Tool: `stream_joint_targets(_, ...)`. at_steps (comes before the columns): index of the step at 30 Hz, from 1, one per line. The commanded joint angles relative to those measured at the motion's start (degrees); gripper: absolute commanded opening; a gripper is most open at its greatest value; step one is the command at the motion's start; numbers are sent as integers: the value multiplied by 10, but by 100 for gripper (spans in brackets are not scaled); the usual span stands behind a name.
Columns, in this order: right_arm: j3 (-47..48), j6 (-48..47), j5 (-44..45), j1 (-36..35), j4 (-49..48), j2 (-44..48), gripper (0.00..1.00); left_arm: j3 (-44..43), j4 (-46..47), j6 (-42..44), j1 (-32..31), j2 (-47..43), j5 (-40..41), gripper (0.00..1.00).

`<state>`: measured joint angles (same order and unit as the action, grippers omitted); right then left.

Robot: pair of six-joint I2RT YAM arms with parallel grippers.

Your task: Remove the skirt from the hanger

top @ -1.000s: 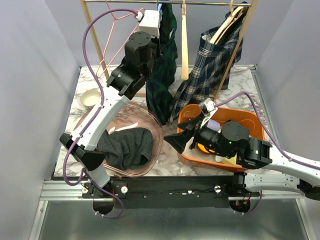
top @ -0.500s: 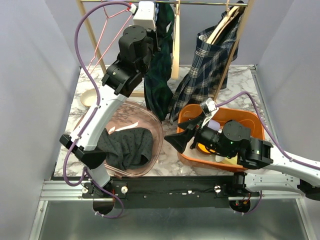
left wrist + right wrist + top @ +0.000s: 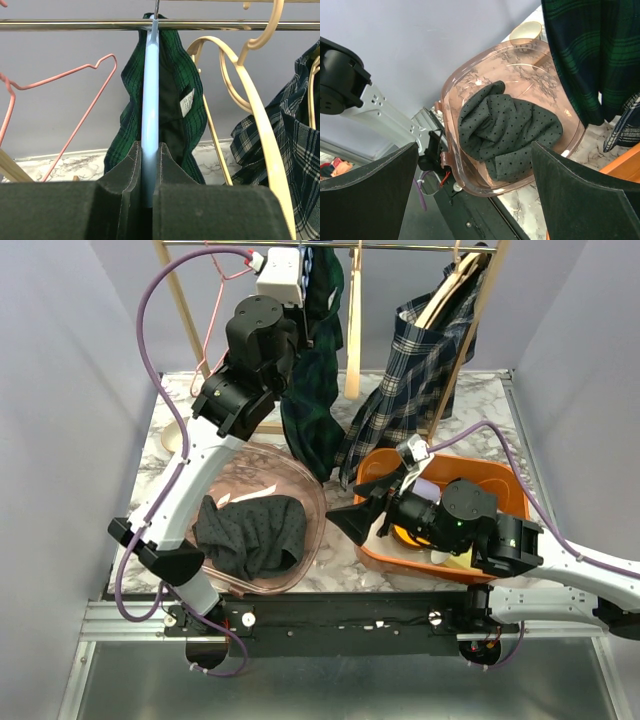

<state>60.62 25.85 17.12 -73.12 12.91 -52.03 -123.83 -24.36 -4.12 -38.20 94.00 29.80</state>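
The skirt [image 3: 315, 410], dark green plaid, hangs from a light blue hanger [image 3: 150, 100] hooked on the metal rail [image 3: 75, 22]. Its fabric [image 3: 177, 115] drapes over both sides of the hanger, a white label showing inside. My left gripper [image 3: 149, 165] is shut on the lower end of the blue hanger, high up by the rail [image 3: 305, 310]. My right gripper [image 3: 368, 502] stands open high over the table, apart from the skirt, with nothing between its fingers [image 3: 474, 150].
A pink clear bin [image 3: 290, 465] holds a grey dotted garment [image 3: 250, 530]. An orange basket [image 3: 500, 485] sits under the right arm. On the rail also hang a pink wire hanger [image 3: 215, 300], a wooden hanger [image 3: 352, 320] and a navy plaid garment [image 3: 420, 380]. A small bowl [image 3: 175, 435] sits far left.
My left gripper has moved left and slightly up along the rail, carrying the blue hanger and skirt with it. The right arm has stayed still.
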Motion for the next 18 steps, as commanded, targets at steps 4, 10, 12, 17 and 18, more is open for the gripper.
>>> stream_joint_targets(4,24,-4,4,-2,-6,-8,99,10,56,10,2,-75,-16,0)
stream_joint_targets(10,47,-22,20,-2,5,-5,99,11,37,5,2,-102,-28,0)
stream_joint_targets(12,53,-29,27,-2,7,-5,99,19,34,0,2,-115,-38,0)
stream_joint_targets(17,65,-34,33,-2,12,-14,99,28,30,-1,2,-131,-50,0)
stream_joint_targets(18,67,-34,32,-1,12,-13,100,28,28,2,2,-132,-53,0)
